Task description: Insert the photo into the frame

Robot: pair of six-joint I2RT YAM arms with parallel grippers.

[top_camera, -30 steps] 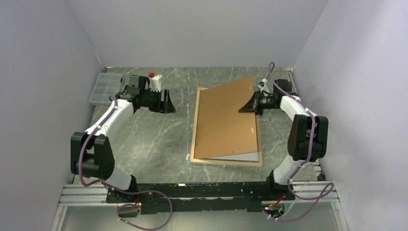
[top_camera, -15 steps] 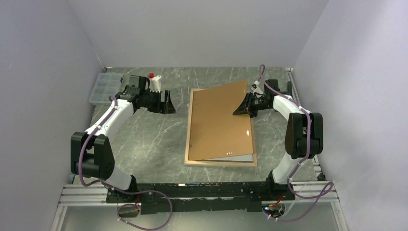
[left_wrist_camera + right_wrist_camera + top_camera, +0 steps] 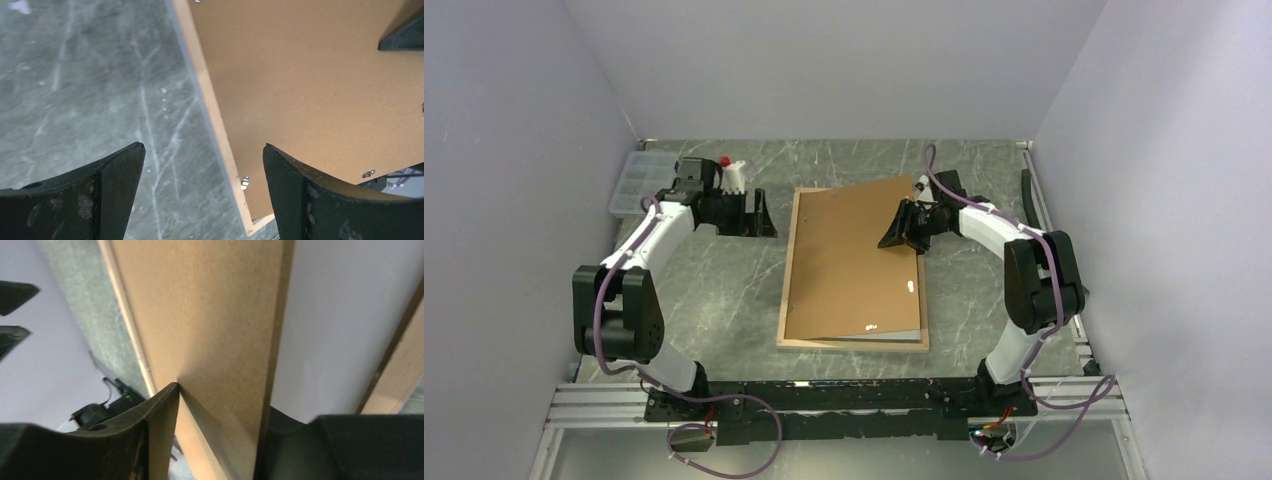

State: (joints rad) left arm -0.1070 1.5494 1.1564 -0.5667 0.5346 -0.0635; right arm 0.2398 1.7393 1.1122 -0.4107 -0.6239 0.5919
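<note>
The frame [image 3: 787, 272] lies flat mid-table, light-wood back rim up. A brown fibreboard backing panel [image 3: 854, 260] rests askew on it. The panel's far right corner is tilted up at my right gripper [image 3: 896, 234]. In the right wrist view the panel [image 3: 210, 315] passes between the parted fingers of that gripper [image 3: 220, 400], and one fingertip [image 3: 172, 390] touches its face. My left gripper [image 3: 761, 213] hangs open over the table just left of the frame, with nothing held between its fingers [image 3: 202, 146]. The photo is hidden. A pale grey strip [image 3: 894, 334] shows under the panel's near end.
A clear plastic compartment box [image 3: 639, 180] sits at the far left corner. A white object with a red cap [image 3: 732, 172] sits on the left gripper's wrist. Grey walls close in on three sides. The arm bases and rail [image 3: 844, 395] run along the near edge.
Frame and panel have slid left across the table, and the right gripper has moved left with them while its jaws parted. The left gripper has opened wider and shifted slightly left.
</note>
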